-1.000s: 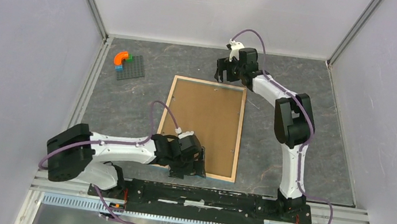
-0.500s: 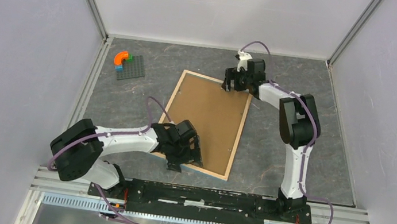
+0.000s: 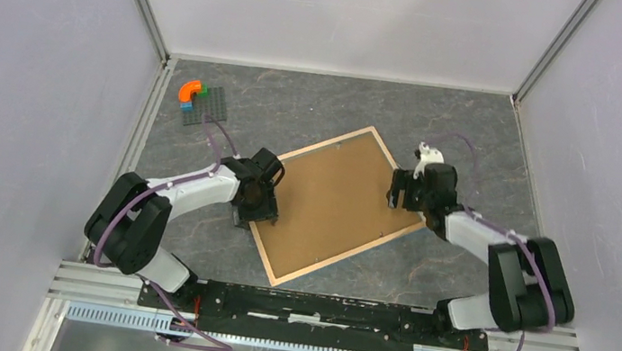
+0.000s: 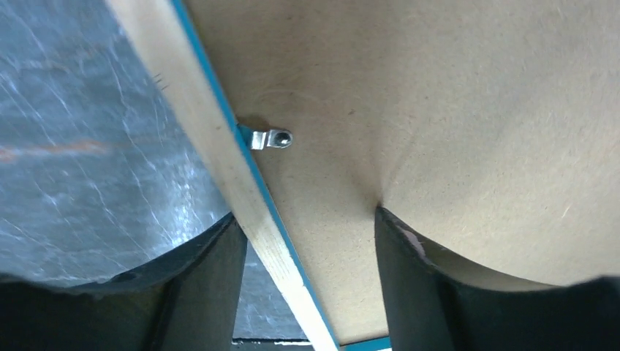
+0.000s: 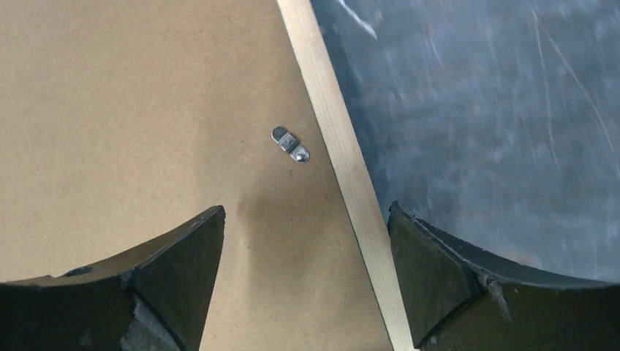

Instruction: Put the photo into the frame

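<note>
**Both grippers open, straddling opposite rails of the frame**

The left gripper (image 3: 255, 216) has its jaws apart with nothing clamped. In the wrist view one finger (image 4: 197, 292) is over the table (image 3: 298, 110) just outside the wood rail (image 4: 219, 175). The other finger (image 4: 417, 292) is down on the backing board (image 3: 336, 201), and the rail runs through the gap. The outer finger looks tight against the rail edge (can't confirm contact). A metal clip (image 4: 269, 137) sits just ahead of the fingers at the rail's inner edge, where a thin blue strip shows.

The right gripper (image 3: 395, 192) has its jaws wide and holds nothing. One finger (image 5: 168, 285) is over the backing board and the other (image 5: 446, 285) is over the table. The rail crosses the gap and runs right against the outer finger in that view. A second clip (image 5: 291, 144) lies on the board just beside the rail, ahead of the fingers.

The frame (image 3: 348, 254) lies flat on the table, back side up, with its light wood rails showing and the backing board filling it. It sits skewed mid-table, one corner pointing far and one near. The left gripper is at its left side and the right gripper at its right side.

A grey baseplate (image 3: 207, 109) carrying an orange elbow brick (image 3: 191, 90) sits at the far left of the table, well apart from the frame.
</note>
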### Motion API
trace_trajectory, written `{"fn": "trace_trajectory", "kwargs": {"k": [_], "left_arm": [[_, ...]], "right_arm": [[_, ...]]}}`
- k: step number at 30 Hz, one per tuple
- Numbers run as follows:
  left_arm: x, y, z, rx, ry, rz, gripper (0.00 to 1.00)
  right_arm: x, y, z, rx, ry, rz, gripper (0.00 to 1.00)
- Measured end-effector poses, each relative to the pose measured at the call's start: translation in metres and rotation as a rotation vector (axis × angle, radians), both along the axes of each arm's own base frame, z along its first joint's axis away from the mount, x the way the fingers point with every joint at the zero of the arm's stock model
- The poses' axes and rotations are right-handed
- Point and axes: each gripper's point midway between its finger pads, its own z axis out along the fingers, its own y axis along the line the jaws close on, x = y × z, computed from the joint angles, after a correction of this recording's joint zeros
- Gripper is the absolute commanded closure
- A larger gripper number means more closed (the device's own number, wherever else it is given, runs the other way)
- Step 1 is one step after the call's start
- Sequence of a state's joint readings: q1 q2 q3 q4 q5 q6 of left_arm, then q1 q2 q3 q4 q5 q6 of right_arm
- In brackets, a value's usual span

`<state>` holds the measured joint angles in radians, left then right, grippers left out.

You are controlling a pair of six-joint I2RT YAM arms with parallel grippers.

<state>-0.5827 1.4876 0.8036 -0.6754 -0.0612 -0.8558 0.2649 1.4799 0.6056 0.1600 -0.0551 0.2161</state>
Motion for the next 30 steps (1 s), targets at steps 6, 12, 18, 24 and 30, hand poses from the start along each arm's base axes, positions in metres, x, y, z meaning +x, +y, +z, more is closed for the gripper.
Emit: {"fn": "trace_trajectory", "kwargs": {"k": [6,12,18,24,30], "left_arm": [[0.03,0.01,0.003,0.073,-0.063,-0.009,0.59],[0.044,0.018,0.005,0.131,-0.101,-0.024,0.75],[0.049,0.022,0.006,0.146,-0.105,-0.05,0.96],[0.049,0.022,0.006,0.147,-0.106,-0.07,0.98],[0.05,0.022,0.006,0.147,-0.107,-0.086,0.98]], "right_arm": [[-0.049,-0.02,0.0,0.011,-0.041,-0.065,0.14],[-0.068,-0.028,-0.002,-0.042,-0.016,-0.066,0.11],[-0.064,-0.031,0.0,-0.134,0.05,-0.034,0.16],[-0.045,-0.028,0.007,-0.169,0.034,-0.012,0.22],[-0.038,-0.035,-0.003,-0.227,0.065,-0.028,0.29]]}}
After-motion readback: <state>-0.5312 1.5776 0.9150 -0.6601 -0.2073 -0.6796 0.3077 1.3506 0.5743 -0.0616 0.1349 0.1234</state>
